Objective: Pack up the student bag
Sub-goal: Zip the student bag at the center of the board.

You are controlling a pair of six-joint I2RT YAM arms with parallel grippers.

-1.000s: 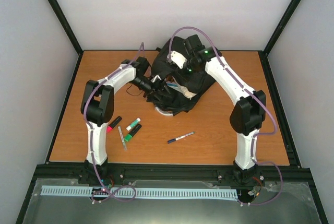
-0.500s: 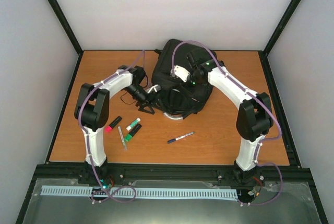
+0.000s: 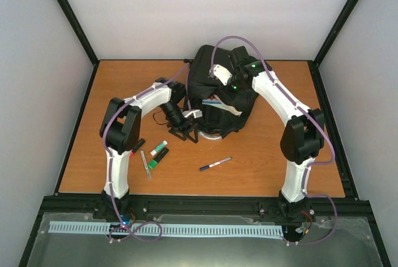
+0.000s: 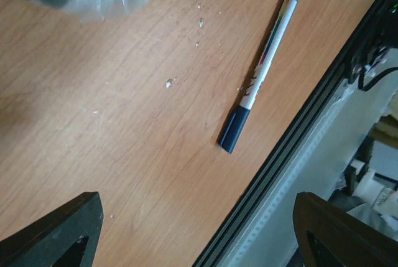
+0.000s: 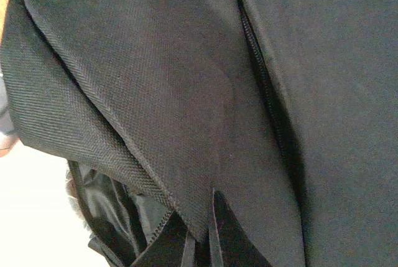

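- The student bag point(image 3: 204, 88) lay at the upper centre of the top view, on the far half of the table point(image 3: 280, 155), a black slumped mass with its mouth turned toward the lower edge of the frame
- A second before, the left gripper point(image 3: 188, 134) had been at the left edge of the bag; it had since drawn back toward the lower edge of the frame and hung over the table just off the bag's lower left edge
- Its jaws stood wide with nothing between them: the left wrist view showed only wood between the two tips of the left gripper point(image 4: 196, 217), with a blue-capped pen point(image 4: 258, 74) lying loose toward the upper right of that frame
- The right gripper point(image 3: 219, 76) had barely moved in the top view and was on the bag's upper part; in the right wrist view it point(image 5: 199, 236) was clamped on a fold of the bag point(image 5: 155, 93) at the bottom centre, left of the zip point(image 5: 261, 93)
- Judged from this, one delivery looked finished and the left arm was free to fetch again, while the right arm held the mouth open
- The pen point(image 3: 215, 164) and the markers point(image 3: 155, 152) lay out on the table in the lower half of the top view, so the packing seemed far from done
- The bag sat up and right of the left gripper, near it; whether they touched could not be told
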